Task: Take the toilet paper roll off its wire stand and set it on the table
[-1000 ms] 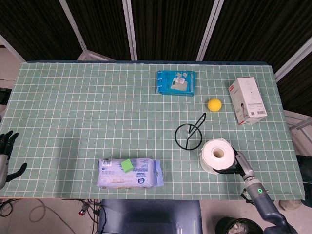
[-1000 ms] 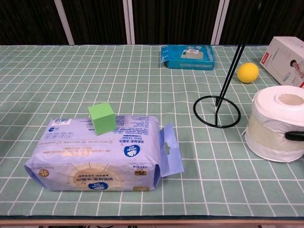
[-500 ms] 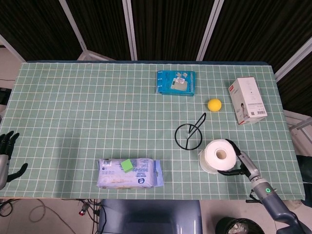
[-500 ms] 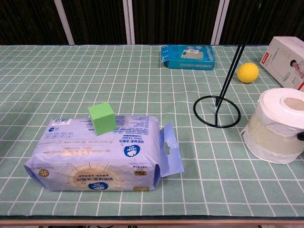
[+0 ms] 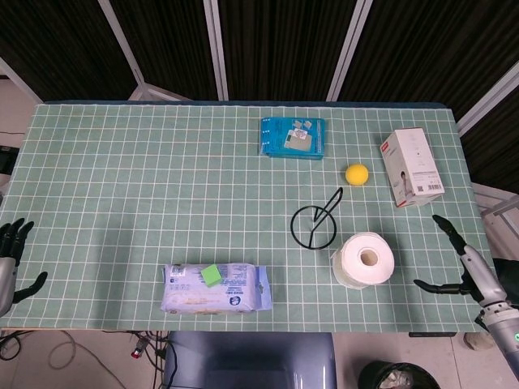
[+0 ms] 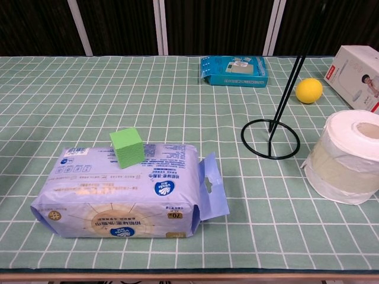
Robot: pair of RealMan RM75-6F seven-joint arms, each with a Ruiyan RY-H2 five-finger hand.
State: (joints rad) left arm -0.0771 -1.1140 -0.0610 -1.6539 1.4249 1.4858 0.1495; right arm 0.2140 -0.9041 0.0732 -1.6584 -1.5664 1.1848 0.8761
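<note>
The white toilet paper roll stands on end on the green checked table, its hole facing up; the chest view shows the roll at the right edge. The black wire stand is just left and behind it, bare, its ring base flat on the cloth. My right hand hovers over the table's right edge, fingers spread, holding nothing and clear of the roll. My left hand hangs over the left edge, fingers apart and empty. Neither hand shows in the chest view.
A wet-wipes pack with a green cube on it lies near the front edge. At the back lie a blue packet, a yellow ball and a white box.
My right hand let go of the roll and drew back to the right, still over the table. The roll stays standing on the table. The left hand has not moved.
</note>
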